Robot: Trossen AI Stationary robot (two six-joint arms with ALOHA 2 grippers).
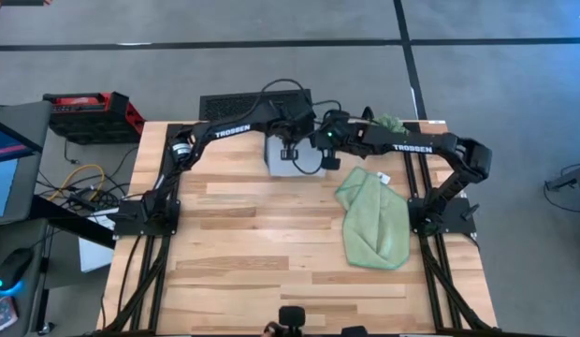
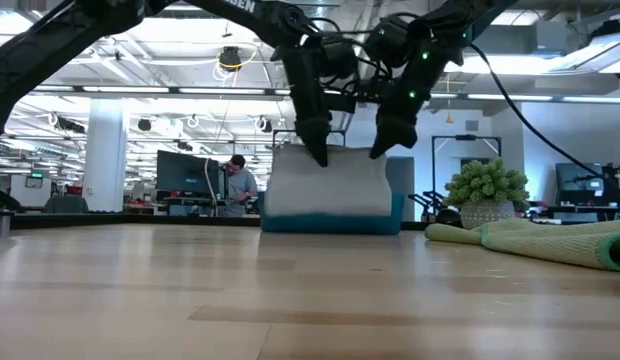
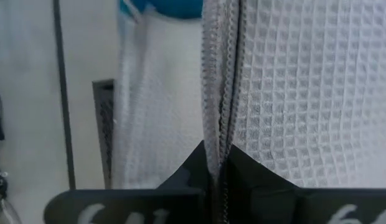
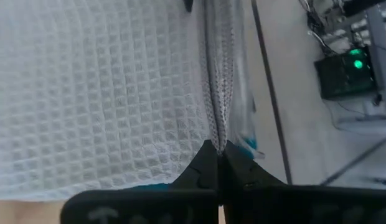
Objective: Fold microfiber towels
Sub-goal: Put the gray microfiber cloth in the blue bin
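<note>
Pale grey-blue waffle-weave microfiber towel pinched at the table's far side.
Left gripper and right gripper fingers clamp its top edge, a short way apart.

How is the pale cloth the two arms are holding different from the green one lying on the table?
The pale grey-blue towel hangs over the table, pinched by the left gripper and right gripper; the green towel lies loose and rumpled on the table, untouched. Both are soft cloths.
</note>
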